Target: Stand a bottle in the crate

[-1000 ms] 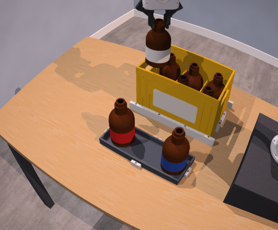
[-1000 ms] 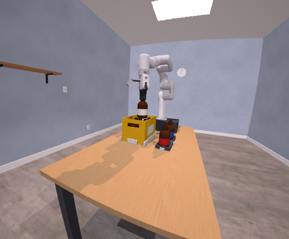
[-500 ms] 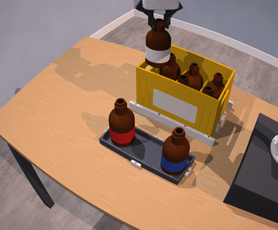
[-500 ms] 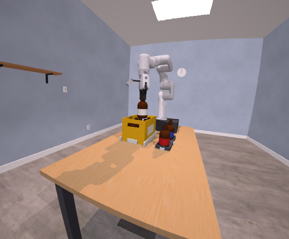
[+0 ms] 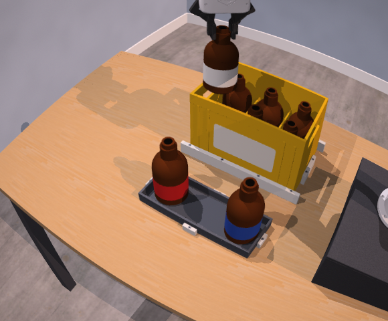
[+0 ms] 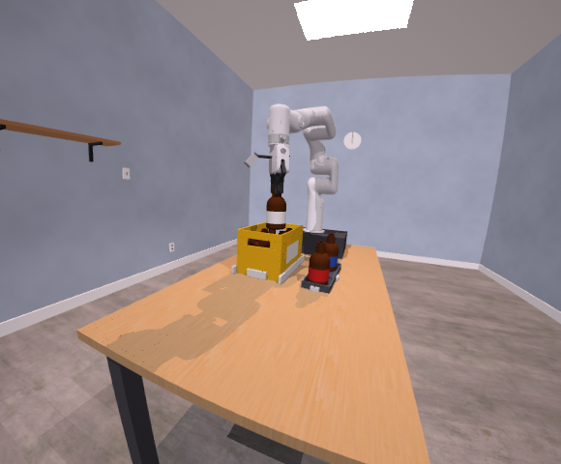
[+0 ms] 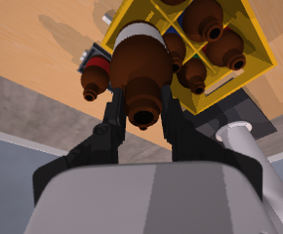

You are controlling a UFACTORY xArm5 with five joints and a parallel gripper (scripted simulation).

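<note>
My gripper is shut on the neck of a brown bottle with a white label. It holds the bottle upright, its base just above the near-left corner cell of the yellow crate. Several brown bottles stand in the other cells. A red-labelled bottle and a blue-labelled bottle stand upright on the dark tray.
White stop blocks edge the crate. The arm's black base plinth sits at the table's right end. The wooden table stretches leftward.
</note>
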